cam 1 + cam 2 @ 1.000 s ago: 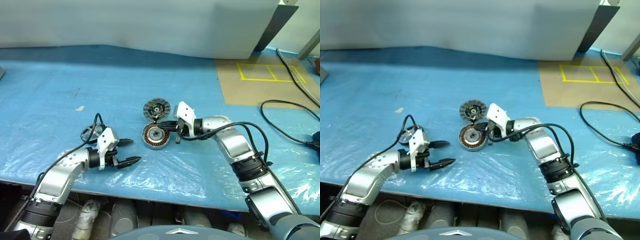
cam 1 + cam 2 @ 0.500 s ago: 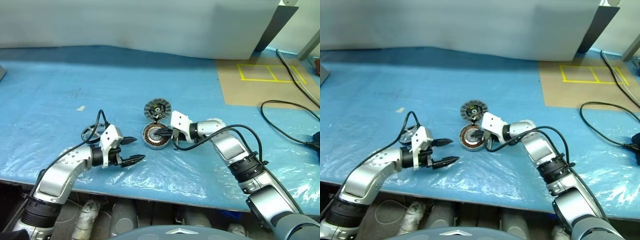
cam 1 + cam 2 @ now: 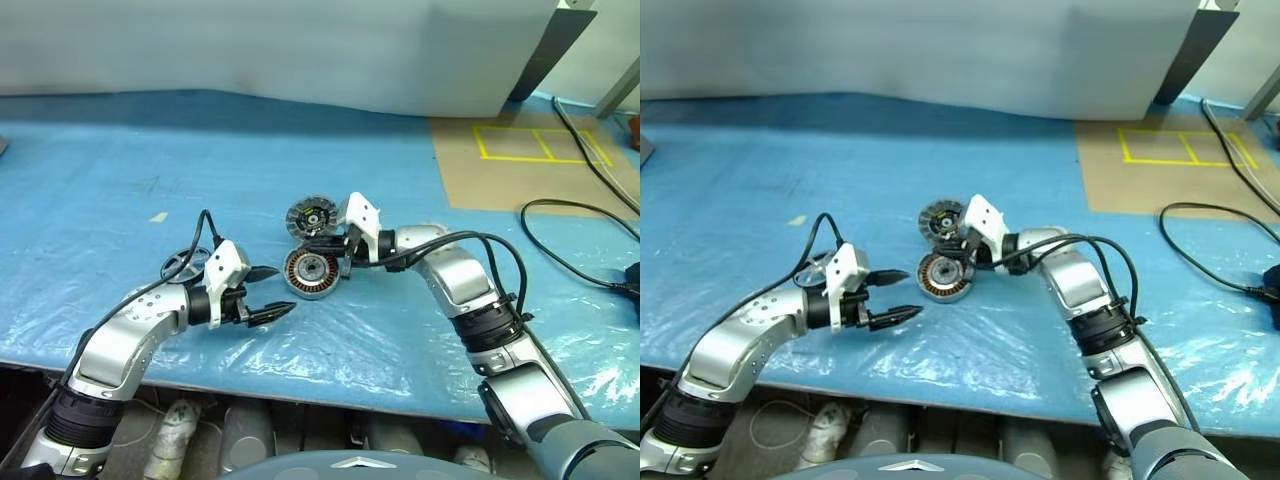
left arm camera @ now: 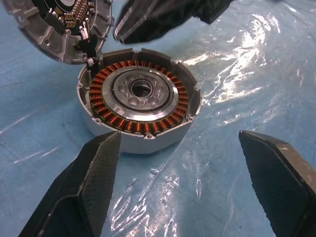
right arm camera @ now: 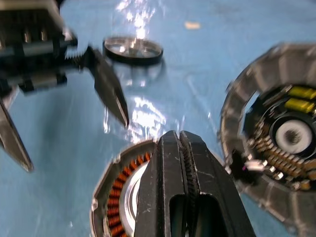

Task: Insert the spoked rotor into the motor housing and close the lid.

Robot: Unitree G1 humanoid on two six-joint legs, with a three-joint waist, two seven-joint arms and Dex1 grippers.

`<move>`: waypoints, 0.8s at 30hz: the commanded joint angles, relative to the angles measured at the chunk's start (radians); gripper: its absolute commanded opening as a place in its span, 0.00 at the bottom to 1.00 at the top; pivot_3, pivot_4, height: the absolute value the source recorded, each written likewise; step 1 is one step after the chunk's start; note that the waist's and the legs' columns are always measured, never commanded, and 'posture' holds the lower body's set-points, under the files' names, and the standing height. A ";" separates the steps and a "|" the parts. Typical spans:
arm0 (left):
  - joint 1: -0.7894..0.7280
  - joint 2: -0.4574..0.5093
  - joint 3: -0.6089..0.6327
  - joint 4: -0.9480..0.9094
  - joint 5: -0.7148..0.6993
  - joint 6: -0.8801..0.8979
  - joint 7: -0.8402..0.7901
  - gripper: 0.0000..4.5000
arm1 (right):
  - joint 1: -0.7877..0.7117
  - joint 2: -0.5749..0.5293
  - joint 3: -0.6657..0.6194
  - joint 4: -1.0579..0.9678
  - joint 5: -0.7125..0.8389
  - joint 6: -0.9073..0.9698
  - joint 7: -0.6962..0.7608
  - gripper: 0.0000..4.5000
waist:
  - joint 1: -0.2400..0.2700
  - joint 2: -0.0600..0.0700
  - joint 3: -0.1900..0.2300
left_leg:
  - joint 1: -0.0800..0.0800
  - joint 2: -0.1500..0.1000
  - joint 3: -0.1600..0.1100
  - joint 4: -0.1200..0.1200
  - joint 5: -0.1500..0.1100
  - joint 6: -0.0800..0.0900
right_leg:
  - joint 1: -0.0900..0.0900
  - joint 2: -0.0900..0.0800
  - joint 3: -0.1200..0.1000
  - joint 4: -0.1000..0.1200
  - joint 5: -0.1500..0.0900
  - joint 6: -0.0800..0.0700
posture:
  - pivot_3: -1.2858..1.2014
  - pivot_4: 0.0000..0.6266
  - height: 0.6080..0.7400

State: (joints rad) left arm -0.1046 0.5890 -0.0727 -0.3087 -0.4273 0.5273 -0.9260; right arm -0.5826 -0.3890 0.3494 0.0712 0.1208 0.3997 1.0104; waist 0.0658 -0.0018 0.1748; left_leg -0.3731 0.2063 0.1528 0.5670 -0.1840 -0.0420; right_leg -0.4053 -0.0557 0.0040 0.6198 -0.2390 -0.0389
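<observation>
The motor housing (image 3: 310, 272), with its copper winding ring facing up, lies on the blue sheet at mid-table. The lid (image 3: 312, 215) sits just behind it, tilted, its finned face with yellow marks showing and its lower edge at the housing's rim (image 4: 91, 59). My right gripper (image 3: 325, 245) is shut and empty, its tips over the housing's far rim next to the lid. My left gripper (image 3: 280, 292) stands open a short way left of the housing, pointing at it. The spoked rotor (image 3: 180, 265) lies flat on the sheet behind my left wrist.
A brown board (image 3: 530, 165) with yellow tape lies at the back right. Black cables (image 3: 575, 235) run across the right side. A pale panel (image 3: 300, 50) stands along the back. The table's front edge (image 3: 330, 385) is close below both arms.
My left gripper has edged right, closer to the housing. My right gripper's tips have shifted from over the housing's centre to its far rim by the lid. The housing and rotor lie as before.
</observation>
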 commanded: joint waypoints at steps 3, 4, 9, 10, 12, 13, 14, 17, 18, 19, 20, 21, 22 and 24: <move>0.025 0.008 0.009 0.053 0.010 -0.086 -0.037 0.89 | 0.041 -0.050 0.092 0.099 -0.136 -0.131 -0.017 0.00 | 0.001 0.002 -0.001 | 0.001 0.000 0.000 0.000 0.000 0.000 | 0.001 0.000 0.001 0.000 0.000 0.000 | 0.52 0.24 1.00; 0.025 0.008 0.010 0.061 0.011 -0.094 -0.040 0.89 | 0.042 -0.044 0.082 0.092 -0.121 -0.120 -0.013 0.00 | 0.001 0.002 -0.001 | 0.003 0.000 0.000 0.000 0.000 0.000 | 0.002 0.000 0.000 0.000 0.000 0.000 | 0.52 0.24 1.00; 0.011 0.010 0.009 0.097 0.014 -0.116 -0.055 0.89 | 0.016 0.010 -0.022 0.012 0.026 -0.012 0.011 0.00 | 0.002 0.002 -0.001 | 0.004 0.000 0.000 0.001 0.000 0.000 | 0.004 0.000 0.001 0.001 0.000 0.000 | 0.52 0.24 1.00; 0.005 0.009 0.008 0.096 0.012 -0.112 -0.054 0.89 | 0.001 0.027 -0.055 -0.006 0.074 0.029 0.015 0.00 | 0.002 0.002 -0.001 | 0.004 0.000 0.000 0.001 0.000 0.000 | 0.004 0.000 0.001 0.001 0.000 0.000 | 0.52 0.24 1.00; -0.004 0.007 0.006 0.088 0.008 -0.099 -0.051 0.89 | -0.028 0.056 -0.112 -0.035 0.155 0.101 0.013 0.00 | 0.002 0.002 -0.001 | 0.002 0.000 0.000 0.001 0.000 0.000 | 0.002 0.000 0.001 0.001 0.000 0.000 | 0.52 0.24 1.00; -0.006 0.007 0.006 0.084 0.007 -0.095 -0.050 0.89 | -0.037 0.065 -0.130 -0.045 0.181 0.127 0.011 0.00 | 0.002 0.002 -0.001 | 0.002 0.000 0.000 0.001 0.000 0.000 | 0.001 0.000 0.001 0.001 0.000 0.000 | 0.52 0.24 1.00; -0.008 0.006 0.005 0.081 0.006 -0.090 -0.048 0.89 | -0.042 0.069 -0.136 -0.051 0.191 0.142 0.009 0.00 | 0.002 0.002 -0.001 | 0.001 0.000 0.000 0.001 0.000 0.000 | 0.001 0.000 0.001 0.001 0.000 0.000 | 0.52 0.24 1.00; -0.009 0.003 0.001 0.068 0.004 -0.081 -0.042 0.89 | -0.022 0.041 -0.051 -0.030 0.094 0.085 0.004 0.00 | 0.002 0.001 -0.001 | 0.001 0.000 0.000 0.000 0.000 0.000 | 0.000 0.000 0.000 0.001 0.000 0.000 | 0.52 0.24 1.00; -0.008 0.003 0.001 0.066 0.004 -0.079 -0.041 0.89 | -0.015 0.031 -0.024 -0.022 0.063 0.063 0.002 0.00 | 0.002 0.001 -0.001 | 0.001 0.000 0.000 0.000 0.000 0.000 | 0.001 0.000 0.000 0.000 0.000 0.000 | 0.52 0.24 1.00; -0.006 0.001 0.000 0.064 0.004 -0.078 -0.040 0.89 | -0.002 0.005 0.036 0.026 -0.024 -0.007 -0.019 0.00 | 0.003 0.001 -0.001 | 0.001 0.000 0.000 -0.001 0.000 0.000 | 0.000 0.000 0.000 0.000 0.000 0.000 | 0.52 0.24 1.00; -0.005 0.000 -0.002 0.061 0.005 -0.077 -0.038 0.89 | 0.013 -0.018 0.083 0.067 -0.089 -0.064 -0.030 0.00 | 0.003 0.001 -0.001 | 0.001 0.000 0.000 -0.001 0.000 0.000 | 0.000 0.000 -0.001 0.000 0.000 0.000 | 0.52 0.24 1.00; -0.004 -0.001 -0.002 0.059 0.005 -0.076 -0.036 0.89 | 0.026 -0.032 0.110 0.097 -0.127 -0.106 -0.036 0.00 | 0.004 0.001 -0.001 | 0.001 0.000 0.000 -0.001 0.000 0.000 | 0.000 0.000 -0.001 0.000 0.000 0.000 | 0.52 0.24 1.00; -0.004 -0.002 -0.002 0.059 0.005 -0.075 -0.035 0.89 | 0.034 -0.036 0.115 0.109 -0.131 -0.115 -0.034 0.00 | 0.002 0.002 -0.001 | 0.000 0.000 0.000 -0.001 0.000 0.000 | 0.000 0.000 -0.002 0.000 0.000 0.000 | 0.52 0.24 1.00; -0.004 -0.003 -0.002 0.061 0.006 -0.076 -0.034 0.89 | 0.035 -0.028 0.094 0.104 -0.107 -0.103 -0.027 0.00 | 0.001 0.002 -0.002 | 0.003 -0.001 0.001 -0.001 0.000 0.000 | 0.002 -0.001 0.000 0.000 0.000 0.000 | 0.52 0.24 1.00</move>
State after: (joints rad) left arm -0.1091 0.5824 -0.0788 -0.2151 -0.4113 0.4550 -0.9615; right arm -0.5713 -0.4047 0.4288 0.1387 0.0396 0.2811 0.9787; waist 0.0672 0.0002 0.1730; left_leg -0.3698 0.2060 0.1532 0.5658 -0.1841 -0.0422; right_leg -0.4026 -0.0561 0.0041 0.6198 -0.2391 -0.0389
